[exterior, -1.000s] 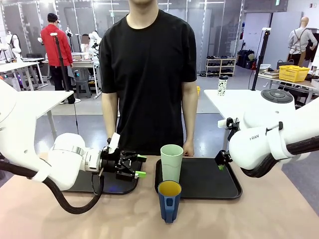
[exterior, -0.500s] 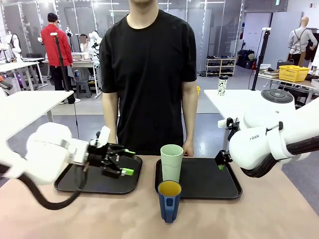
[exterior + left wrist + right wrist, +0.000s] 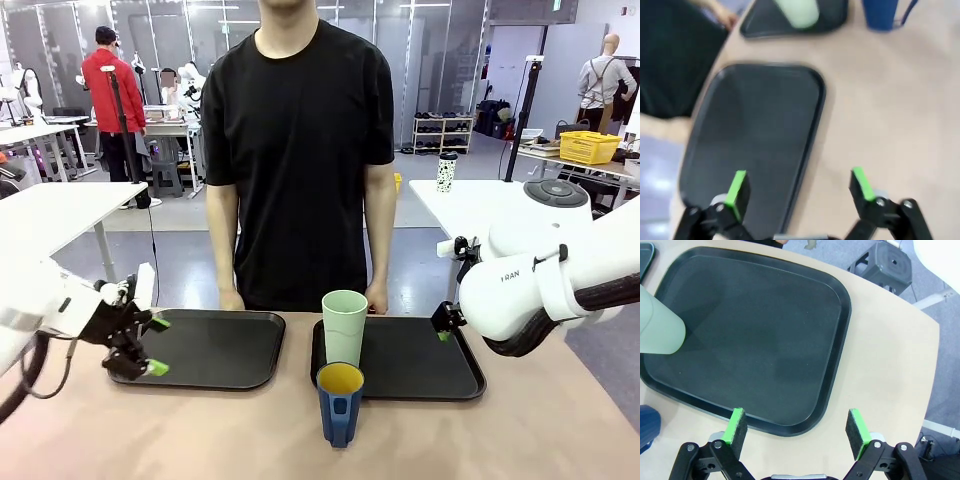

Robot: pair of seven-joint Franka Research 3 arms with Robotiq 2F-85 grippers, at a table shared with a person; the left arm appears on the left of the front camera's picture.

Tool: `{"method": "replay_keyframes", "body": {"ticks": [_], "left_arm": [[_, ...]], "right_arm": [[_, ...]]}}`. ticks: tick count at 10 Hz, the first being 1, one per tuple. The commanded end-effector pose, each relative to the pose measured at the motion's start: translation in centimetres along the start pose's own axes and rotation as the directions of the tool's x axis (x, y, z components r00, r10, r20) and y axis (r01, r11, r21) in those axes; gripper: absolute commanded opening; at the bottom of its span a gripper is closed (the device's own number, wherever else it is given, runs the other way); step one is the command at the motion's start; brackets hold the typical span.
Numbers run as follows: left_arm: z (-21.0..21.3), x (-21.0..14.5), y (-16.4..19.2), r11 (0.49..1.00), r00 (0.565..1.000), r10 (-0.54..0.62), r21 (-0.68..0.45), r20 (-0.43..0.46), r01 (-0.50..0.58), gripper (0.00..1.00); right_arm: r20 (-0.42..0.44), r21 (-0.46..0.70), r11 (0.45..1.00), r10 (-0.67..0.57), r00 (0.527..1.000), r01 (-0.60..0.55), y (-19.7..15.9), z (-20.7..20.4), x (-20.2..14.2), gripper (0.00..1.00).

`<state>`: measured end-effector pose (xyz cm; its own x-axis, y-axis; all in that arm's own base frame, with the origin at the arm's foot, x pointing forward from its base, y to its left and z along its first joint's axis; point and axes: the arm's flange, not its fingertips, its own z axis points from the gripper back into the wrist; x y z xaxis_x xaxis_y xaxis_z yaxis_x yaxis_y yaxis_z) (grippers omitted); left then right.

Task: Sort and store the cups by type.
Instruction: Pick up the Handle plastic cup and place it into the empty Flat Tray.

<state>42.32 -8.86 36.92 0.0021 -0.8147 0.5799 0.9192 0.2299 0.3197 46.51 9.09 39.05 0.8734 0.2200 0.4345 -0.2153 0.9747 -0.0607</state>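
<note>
A tall mint-green tumbler (image 3: 344,325) stands upright on the left part of the right black tray (image 3: 420,365). In front of that tray a dark blue mug (image 3: 340,402) with a yellow inside sits on the table. My left gripper (image 3: 158,346) hangs open and holds nothing at the left end of the left black tray (image 3: 215,350). The left wrist view has this gripper (image 3: 799,186) over the tray's edge (image 3: 812,125), with the tumbler (image 3: 799,11) and mug (image 3: 883,12) far off. My right gripper (image 3: 796,427) is open above the right tray's near rim (image 3: 790,427); the tumbler (image 3: 657,325) stands to its left.
A person in a black shirt stands at the far side, hands (image 3: 378,297) resting at the table edge behind the trays. Bare wooden table (image 3: 200,440) runs along the front. The mug's lower body shows at the right wrist view's lower left.
My left arm has drawn back to the left, from over the left tray's right part to its left end, still open. The right arm and both cups have not moved.
</note>
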Motion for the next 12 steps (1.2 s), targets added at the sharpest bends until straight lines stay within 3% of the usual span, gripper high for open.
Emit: {"method": "replay_keyframes", "body": {"ticks": [1, 2, 5, 6, 12], "left_arm": [[2.4, 0.5, -0.5, 0.988, 0.972, 0.090, -0.103, -0.215, -0.114, 1.00], [2.6, 0.1, -0.4, 0.979, 0.959, 0.116, -0.132, -0.259, -0.154, 1.00], [2.9, -0.8, 0.4, 0.965, 0.957, 0.132, -0.187, -0.259, -0.184, 1.00], [0.6, -2.8, -0.7, 0.978, 0.951, 0.123, -0.127, -0.283, -0.164, 1.00], [0.6, -2.8, -0.7, 0.978, 0.951, 0.123, -0.127, -0.283, -0.164, 1.00]], "right_arm": [[0.003, 0.001, 1.000, 0.008, 1.000, -0.008, 0.0, 0.1, -0.1, 1.00], [0.003, 0.001, 1.000, 0.008, 1.000, -0.008, 0.0, 0.1, -0.1, 1.00], [0.003, 0.001, 1.000, 0.008, 1.000, -0.008, 0.0, 0.1, -0.1, 1.00], [0.003, 0.001, 1.000, 0.008, 1.000, -0.008, 0.0, 0.1, -0.1, 1.00], [0.003, 0.001, 1.000, 0.008, 1.000, -0.008, 0.0, 0.1, -0.1, 1.00]]}}
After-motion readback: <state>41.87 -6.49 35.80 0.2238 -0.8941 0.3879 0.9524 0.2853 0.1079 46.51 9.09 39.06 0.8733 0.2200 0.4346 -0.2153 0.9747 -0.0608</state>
